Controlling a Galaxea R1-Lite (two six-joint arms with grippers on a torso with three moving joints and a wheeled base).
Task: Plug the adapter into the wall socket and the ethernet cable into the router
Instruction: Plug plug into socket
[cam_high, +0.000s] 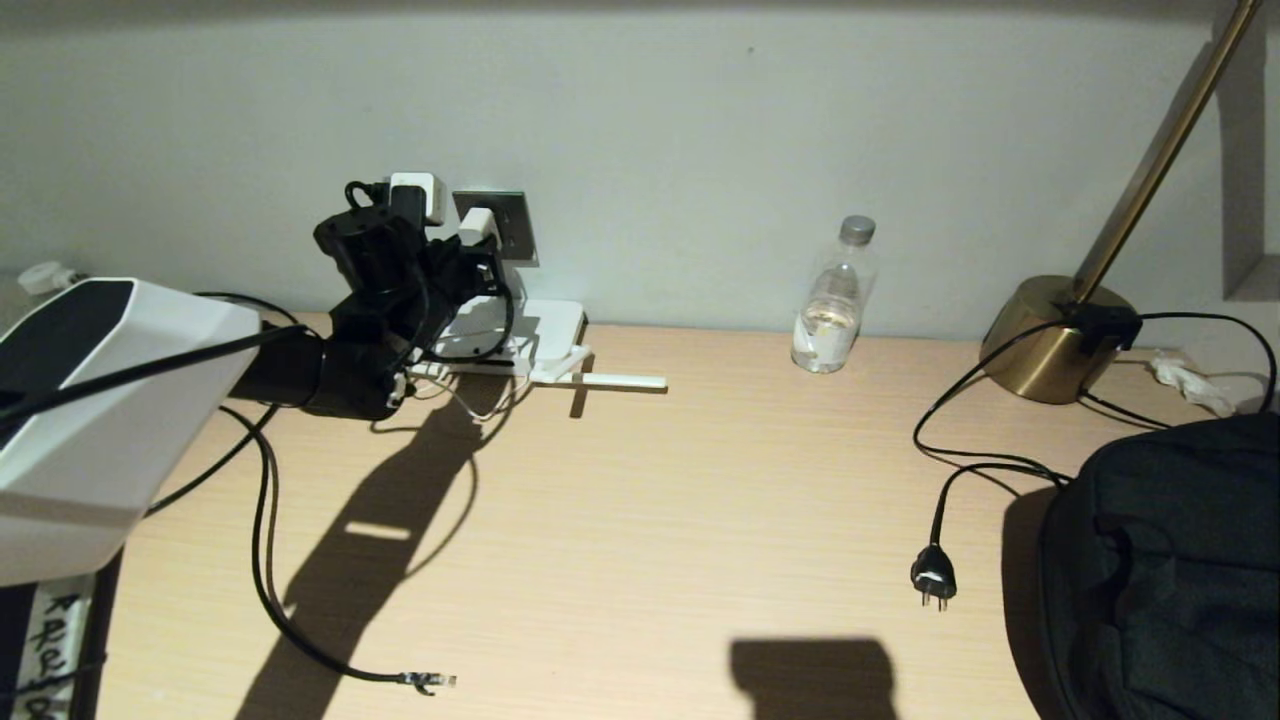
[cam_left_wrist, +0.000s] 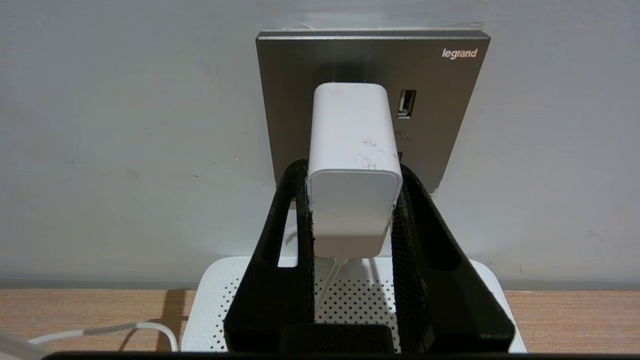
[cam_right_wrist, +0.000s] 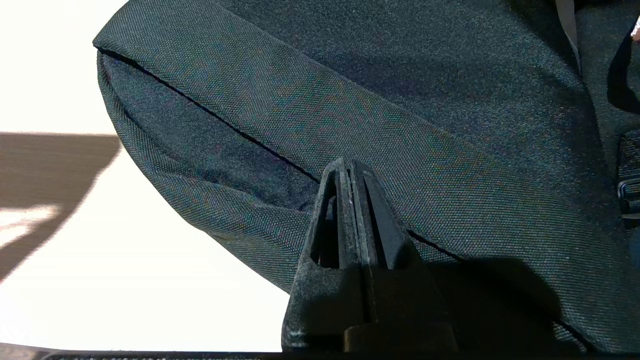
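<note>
**Adapter held at the wall socket**

From the head view, the left gripper (cam_high: 478, 262) reaches the wall socket (cam_high: 507, 222) above the table's (cam_high: 640, 520) far edge; the router (cam_high: 548, 335) lies below, the ethernet cable (cam_high: 430, 681) near the front edge.

Left wrist: jaws clamp the adapter (cam_left_wrist: 354, 170) against the socket plate.

Right wrist: the right gripper (cam_right_wrist: 351, 175) is closed, empty, beside a black bag (cam_right_wrist: 400, 100)

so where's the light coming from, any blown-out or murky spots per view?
Head view: hard arm shadow across the table, so light falls from the wall side; black bag murky. Left wrist view: even, adapter and wall socket sharp. Right wrist view: tabletop blown out white beside the bag.
</note>
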